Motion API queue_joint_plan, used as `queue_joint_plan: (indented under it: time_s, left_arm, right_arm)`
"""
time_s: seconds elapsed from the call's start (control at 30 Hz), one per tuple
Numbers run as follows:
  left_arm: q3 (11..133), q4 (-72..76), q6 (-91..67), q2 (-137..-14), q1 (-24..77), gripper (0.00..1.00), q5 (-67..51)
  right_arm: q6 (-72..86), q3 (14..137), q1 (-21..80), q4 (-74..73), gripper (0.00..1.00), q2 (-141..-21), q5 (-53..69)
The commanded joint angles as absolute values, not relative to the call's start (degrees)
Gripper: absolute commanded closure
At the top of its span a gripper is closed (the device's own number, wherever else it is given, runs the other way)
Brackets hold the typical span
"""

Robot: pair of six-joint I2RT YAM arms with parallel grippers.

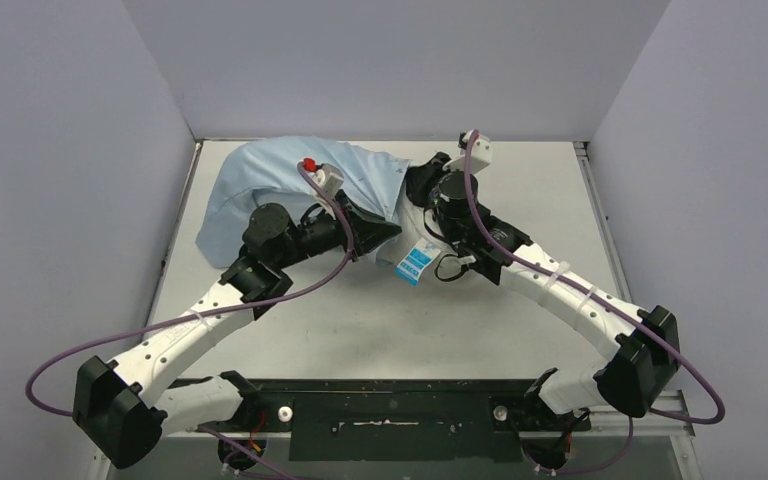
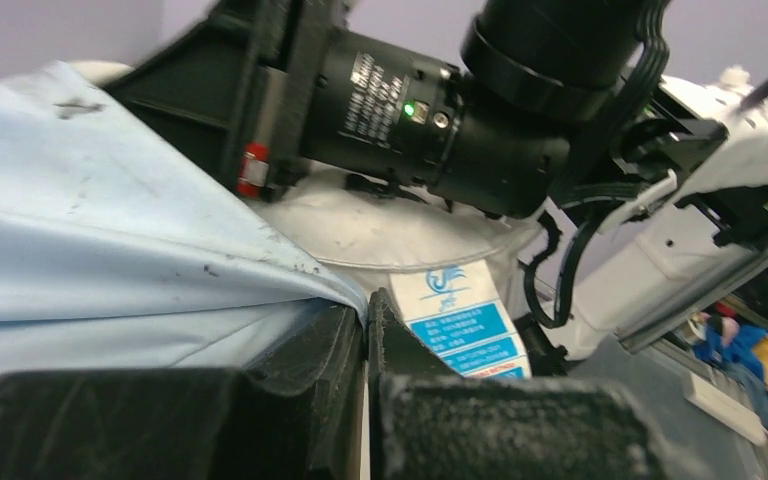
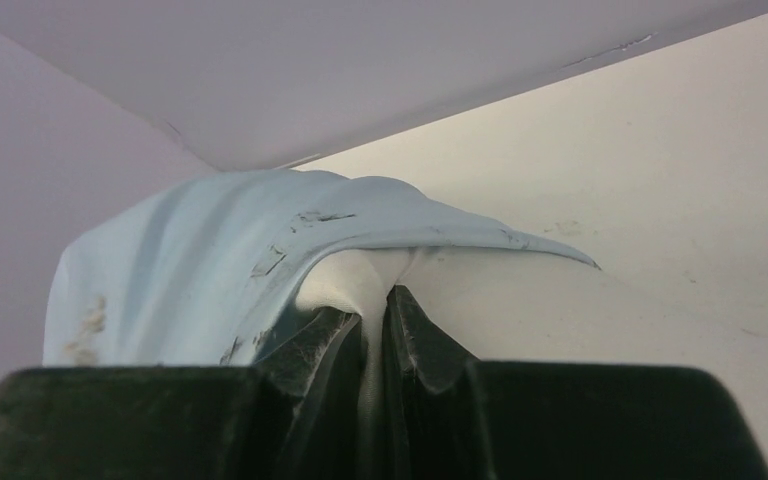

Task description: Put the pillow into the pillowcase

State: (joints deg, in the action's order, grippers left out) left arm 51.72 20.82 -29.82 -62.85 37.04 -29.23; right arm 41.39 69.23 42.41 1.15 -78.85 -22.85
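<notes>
The left gripper (image 2: 367, 320) is pinched tight on the hem of the pillowcase (image 2: 110, 230). The right gripper (image 3: 378, 315) is clamped on the pillow (image 3: 360, 275), just under that hem. Beyond both, the white table (image 1: 500, 330) meets plain grey walls (image 1: 390, 60).

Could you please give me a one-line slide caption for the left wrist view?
Left claw shut on the pillowcase edge, with the pillow and its blue label just beyond.
</notes>
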Motion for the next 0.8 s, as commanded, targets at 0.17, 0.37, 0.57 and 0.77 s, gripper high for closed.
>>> queue_joint_plan:
  time_s: [0.17, 0.37, 0.57, 0.77]
  left_arm:
    - [60.1, 27.7, -29.9, -62.3, 41.8, 1.00, -34.2]
    - [68.3, 16.3, -25.3, -59.9, 41.9, 1.00, -30.7]
    - [70.5, 14.8, -26.3, -58.7, 41.9, 1.00, -27.8]
    - [66.2, 13.0, -24.0, -63.8, 41.1, 1.00, -24.3]
  right_arm:
    - [46.3, 70.5, 41.3, 7.5, 1.00, -76.6, -19.5]
    - [37.9, 72.5, 43.7, -8.0, 1.00, -72.4, -5.7]
    - [40.7, 68.9, 43.9, -7.5, 1.00, -68.1, 9.3]
    - [39.9, 61.4, 41.3, -6.4, 0.95, -68.4, 7.1]
